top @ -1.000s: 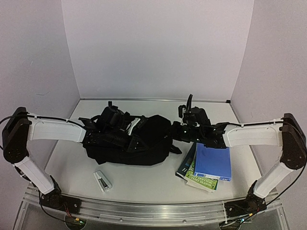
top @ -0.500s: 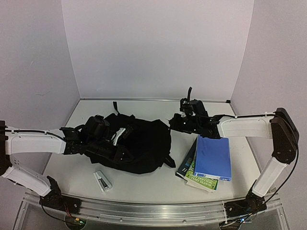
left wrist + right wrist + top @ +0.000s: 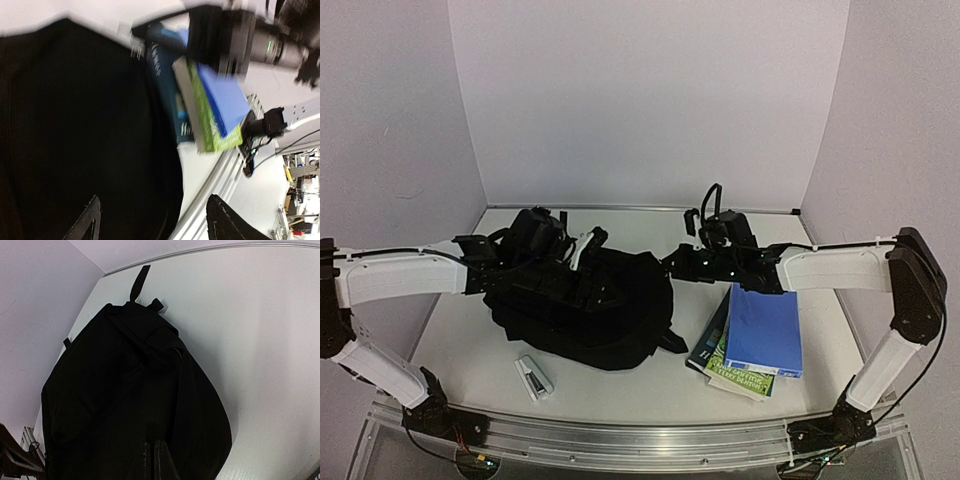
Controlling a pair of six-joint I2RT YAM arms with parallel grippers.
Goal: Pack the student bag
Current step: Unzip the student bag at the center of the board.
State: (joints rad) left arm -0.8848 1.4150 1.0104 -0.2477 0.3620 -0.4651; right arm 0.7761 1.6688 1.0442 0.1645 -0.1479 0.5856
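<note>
Two grippers tend the student bag (image 3: 585, 310), lying toward 9 o'clock of the table (image 3: 620, 392): right gripper (image 3: 672, 263) jaws pressed together on its 3 o'clock edge, seemingly anchoring it; left gripper (image 3: 155, 225) jaws spread above its 11 o'clock end, empty.

You are looking at a student bag (image 3: 590, 310) of matt black cloth, soaking up the light with no sheen. Its webbing strap (image 3: 139, 282) is showing a flat, woven look. The table (image 3: 450, 340) is presenting a smooth white top with a dull finish. The blue book (image 3: 763, 330) is showing a smooth, plain cover, and the green book (image 3: 735, 378) is looking like printed paper. The small white item (image 3: 532, 377) is reading as plastic. The rail (image 3: 620, 437) is gleaming like brushed metal, and the arm shells (image 3: 405, 275) are showing smooth white plastic.
</note>
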